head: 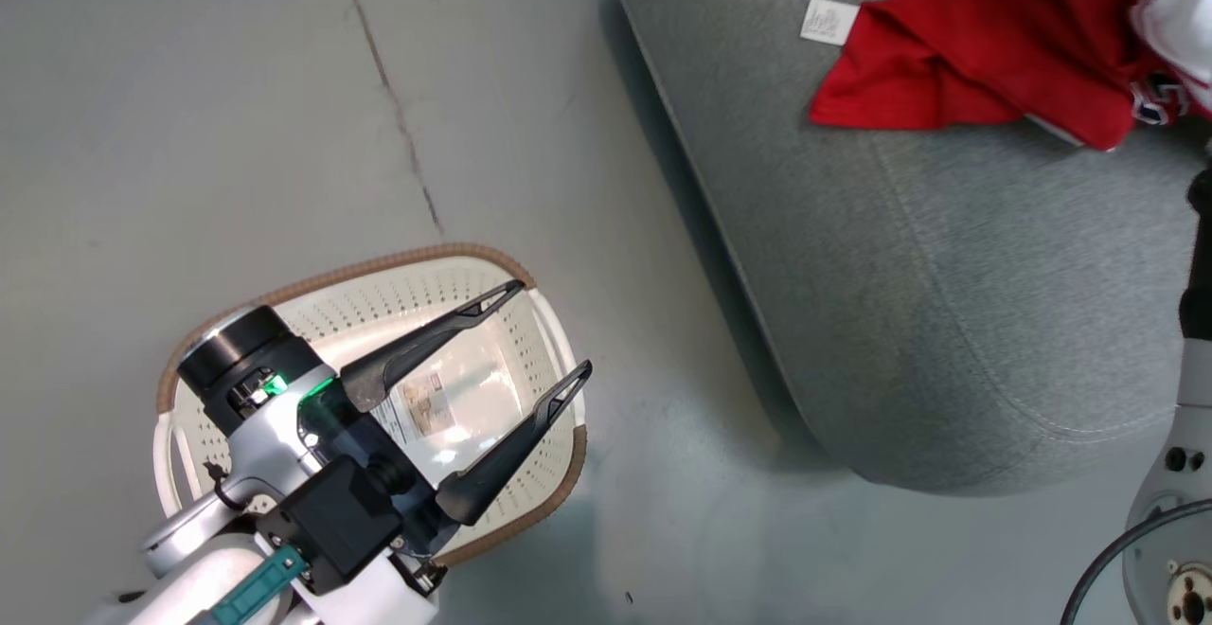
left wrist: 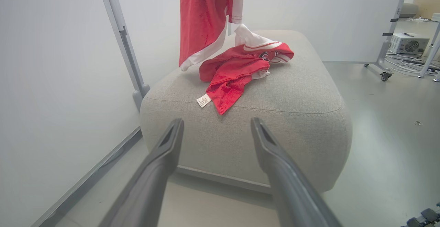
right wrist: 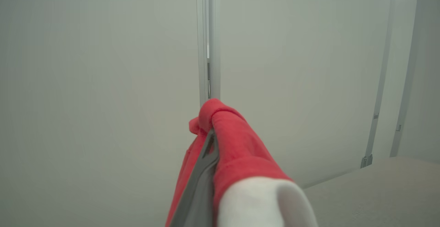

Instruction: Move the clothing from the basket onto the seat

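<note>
A red garment with a small white tag lies crumpled on the grey seat; the left wrist view shows the same garment on the seat. A second red piece of clothing with white bands hangs above the seat. My right gripper is shut on this hanging clothing, which drapes over its fingers. My left gripper is open and empty, held over the cream basket, whose bottom shows a paper label and no clothes.
White wheeled partition panels stand behind and beside the seat. A grey box and cables sit on the floor at the far right. Bare grey floor lies between basket and seat.
</note>
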`<state>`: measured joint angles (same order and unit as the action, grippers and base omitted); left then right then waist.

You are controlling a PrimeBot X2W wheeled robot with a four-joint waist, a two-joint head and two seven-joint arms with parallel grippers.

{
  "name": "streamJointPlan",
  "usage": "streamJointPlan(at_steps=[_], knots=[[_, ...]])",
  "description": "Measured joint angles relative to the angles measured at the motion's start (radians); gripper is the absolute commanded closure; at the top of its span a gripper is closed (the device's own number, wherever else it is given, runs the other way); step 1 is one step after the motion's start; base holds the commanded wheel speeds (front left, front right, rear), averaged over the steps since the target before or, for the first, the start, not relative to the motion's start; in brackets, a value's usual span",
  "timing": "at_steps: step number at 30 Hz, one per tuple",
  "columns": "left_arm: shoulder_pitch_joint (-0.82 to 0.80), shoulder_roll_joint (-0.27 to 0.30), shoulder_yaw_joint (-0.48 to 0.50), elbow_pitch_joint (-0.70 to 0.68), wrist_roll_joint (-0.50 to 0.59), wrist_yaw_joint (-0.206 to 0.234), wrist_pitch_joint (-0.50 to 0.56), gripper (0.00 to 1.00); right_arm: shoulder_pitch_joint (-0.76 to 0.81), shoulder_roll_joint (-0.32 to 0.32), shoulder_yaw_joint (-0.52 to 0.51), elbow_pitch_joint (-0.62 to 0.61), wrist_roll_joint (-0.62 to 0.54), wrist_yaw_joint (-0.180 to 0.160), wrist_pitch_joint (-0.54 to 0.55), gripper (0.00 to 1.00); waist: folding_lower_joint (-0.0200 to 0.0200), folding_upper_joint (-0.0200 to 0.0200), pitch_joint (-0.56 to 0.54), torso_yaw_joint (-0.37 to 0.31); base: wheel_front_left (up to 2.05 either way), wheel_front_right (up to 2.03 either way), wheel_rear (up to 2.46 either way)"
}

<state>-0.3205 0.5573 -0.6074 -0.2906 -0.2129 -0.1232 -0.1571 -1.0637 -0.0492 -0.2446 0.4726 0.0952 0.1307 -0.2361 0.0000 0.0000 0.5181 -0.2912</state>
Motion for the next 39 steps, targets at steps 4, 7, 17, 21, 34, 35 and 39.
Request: streamJointPlan(at_steps=[4, 7, 17, 21, 34, 35, 39], knots=[[-0.021, 0.031, 0.005, -0.022, -0.001, 0.000, -0.003, 0.00, -0.010, -0.003, -0.118, 0.068, -0.056, 0.000, 0.018, 1.00, 0.0000, 0.0000, 0.064, 0.018, 0.00, 0.00, 0.00], [-0.037, 0.059, 0.009, -0.035, -0.005, -0.001, -0.008, 0.00, 0.015, -0.003, -0.208, 0.142, -0.087, 0.000, 0.020, 1.00, 0.0000, 0.0000, 0.122, 0.033, 0.00, 0.00, 0.00], [-0.039, 0.093, 0.017, -0.039, -0.010, -0.001, -0.010, 0.00, 0.042, 0.003, -0.243, 0.296, -0.063, 0.000, -0.014, 0.89, 0.0000, 0.0000, 0.184, 0.029, 0.00, 0.00, 0.00], [-0.040, 0.089, 0.009, -0.027, -0.017, -0.001, -0.015, 0.00, 0.050, 0.003, -0.238, 0.319, -0.059, 0.000, -0.021, 0.00, 0.0000, 0.0000, 0.161, 0.025, 0.00, 0.00, 0.00], [-0.006, -0.001, 0.032, 0.090, -0.091, 0.067, -0.070, 0.00, 0.272, 0.002, -0.140, 0.231, -0.047, 0.000, -0.026, 0.00, 0.0000, 0.0000, 0.014, 0.057, 0.00, 0.00, 0.00], [-0.002, -0.008, 0.041, 0.101, -0.101, 0.074, -0.074, 0.00, 0.292, 0.002, -0.126, 0.213, -0.043, 0.000, -0.026, 0.00, 0.0000, 0.0000, 0.000, 0.063, 0.00, 0.00, 0.00], [0.025, -0.045, 0.068, 0.150, -0.138, 0.104, -0.091, 0.00, 0.387, 0.003, -0.082, 0.134, -0.036, 0.000, -0.026, 0.00, 0.0000, 0.0000, -0.058, 0.098, 0.00, 0.00, 0.00]])
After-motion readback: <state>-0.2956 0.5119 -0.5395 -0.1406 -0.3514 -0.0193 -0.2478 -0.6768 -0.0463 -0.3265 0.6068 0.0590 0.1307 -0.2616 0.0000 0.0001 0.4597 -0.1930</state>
